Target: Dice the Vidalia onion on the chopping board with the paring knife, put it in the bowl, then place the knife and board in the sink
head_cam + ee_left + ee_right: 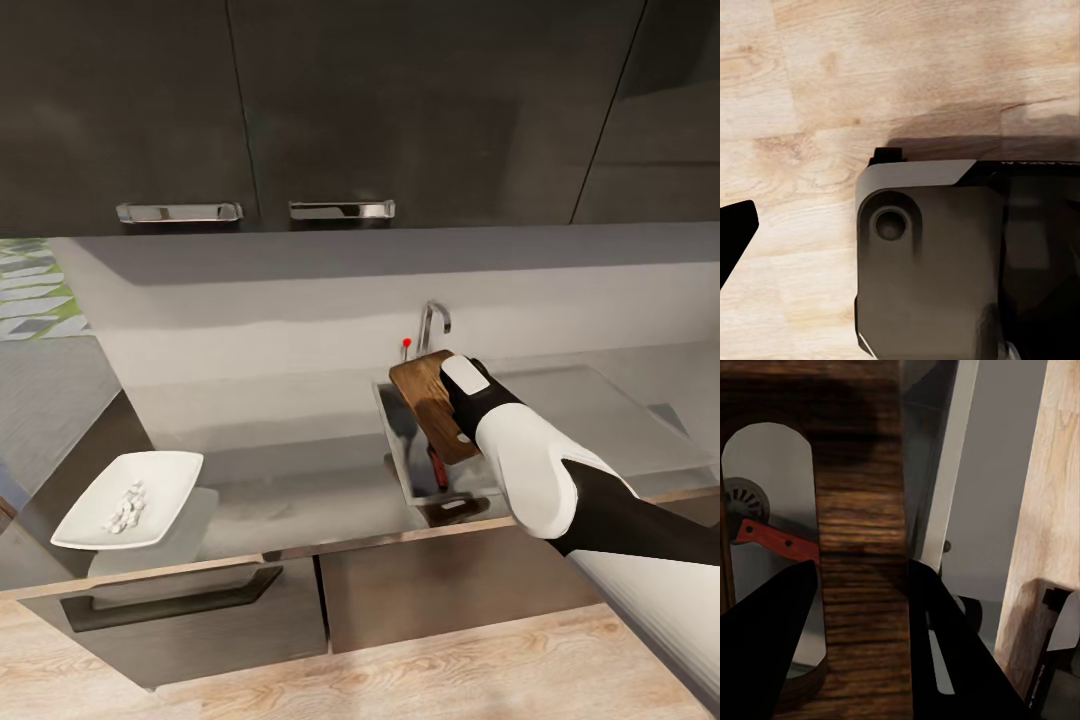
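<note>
Nearest us, our right gripper (862, 607) clamps the chopping board (432, 400) by its handle-hole end, long axis tilted down into the sink (395, 455). Leftward, the bowl (128, 498) holds diced onion (125, 508). Below the board, the paring knife (776, 540) lies by the drain. Left gripper: we cannot tell.
</note>
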Motion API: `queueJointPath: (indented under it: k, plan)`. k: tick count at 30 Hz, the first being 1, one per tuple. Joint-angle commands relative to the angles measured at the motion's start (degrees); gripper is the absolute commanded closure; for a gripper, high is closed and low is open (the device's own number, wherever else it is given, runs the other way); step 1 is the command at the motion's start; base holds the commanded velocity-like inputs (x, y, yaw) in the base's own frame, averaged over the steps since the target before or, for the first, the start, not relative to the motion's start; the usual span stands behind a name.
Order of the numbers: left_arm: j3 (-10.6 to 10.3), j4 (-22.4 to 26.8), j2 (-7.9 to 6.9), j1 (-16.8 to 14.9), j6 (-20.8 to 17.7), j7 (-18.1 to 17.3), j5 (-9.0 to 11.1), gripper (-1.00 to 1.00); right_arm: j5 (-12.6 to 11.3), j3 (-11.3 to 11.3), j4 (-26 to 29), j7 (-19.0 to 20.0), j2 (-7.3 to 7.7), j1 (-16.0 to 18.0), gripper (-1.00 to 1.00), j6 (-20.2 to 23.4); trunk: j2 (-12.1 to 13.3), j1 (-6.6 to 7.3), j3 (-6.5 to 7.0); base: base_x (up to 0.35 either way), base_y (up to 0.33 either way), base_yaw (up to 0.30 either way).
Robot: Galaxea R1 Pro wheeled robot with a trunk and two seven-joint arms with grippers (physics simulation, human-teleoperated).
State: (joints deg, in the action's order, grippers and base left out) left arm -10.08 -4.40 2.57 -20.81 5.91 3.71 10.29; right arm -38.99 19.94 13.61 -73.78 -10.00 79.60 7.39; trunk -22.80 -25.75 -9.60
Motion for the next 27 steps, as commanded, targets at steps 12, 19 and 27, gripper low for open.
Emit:
queueJointPath:
  k: [12, 19, 27]
  plan:
    - [-0.48, -0.26, 0.06, -0.11, 0.42, 0.07, 0.52, -1.0, -0.21, -0.16, 0.1, 0.22, 0.0, 0.0, 1.0, 0.53, -0.12, -0.03, -0.12, 0.001, 0.0, 0.0]
    - [-0.5, -0.29, 0.06, -0.11, 0.42, 0.07, 0.52, -1.0, -0.19, -0.16, -1.6, 2.82, 0.0, 0.01, 1.0, 0.72, -0.12, -0.03, -0.12, 0.0, 0.0, 0.0]
    - [-0.5, -0.31, 0.06, -0.11, 0.42, 0.07, 0.52, -1.0, -0.21, -0.16, -2.33, 2.86, 0.0, 0.01, 1.0, 0.52, -0.12, -0.03, -0.63, 0.0, 0.0, 0.0]
